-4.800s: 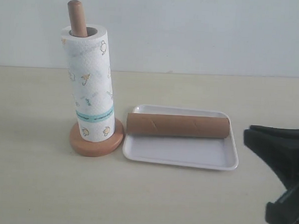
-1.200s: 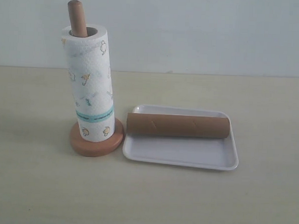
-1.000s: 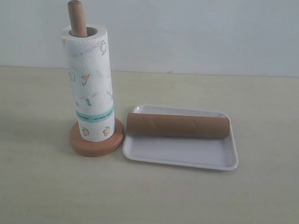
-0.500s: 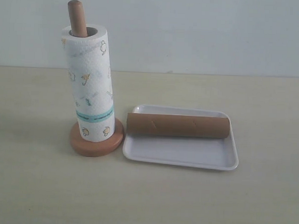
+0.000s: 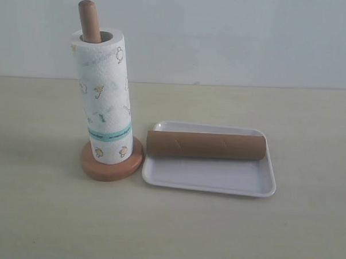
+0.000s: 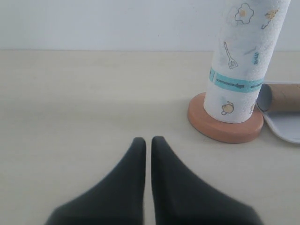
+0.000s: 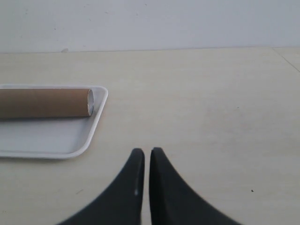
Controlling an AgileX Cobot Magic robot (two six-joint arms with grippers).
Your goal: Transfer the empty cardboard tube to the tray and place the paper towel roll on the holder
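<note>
your tube [image 5: 205, 145] lies across the far side of the tray [image 5: 208, 180], right of the roll [image 5: 102, 98] standing on the holder [image 5: 111, 168]. expect both to be light; the tube likely crushes, so pinch gently mid-length. left end effector [image 6: 146, 140] and right end effector [image 7: 144, 152] are clenched, empty.

1 paper towel roll [image 5: 104, 98] | 1 holder [image 5: 111, 166] | 1 cardboard tube [image 5: 205, 146] | 1 tray [image 5: 211, 178]

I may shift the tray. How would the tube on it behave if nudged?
The tube lies on its side, so it would probably roll; the low rim of the tray might stop it. Its open end shows it is hollow, so likely light and easy to crush.
</note>
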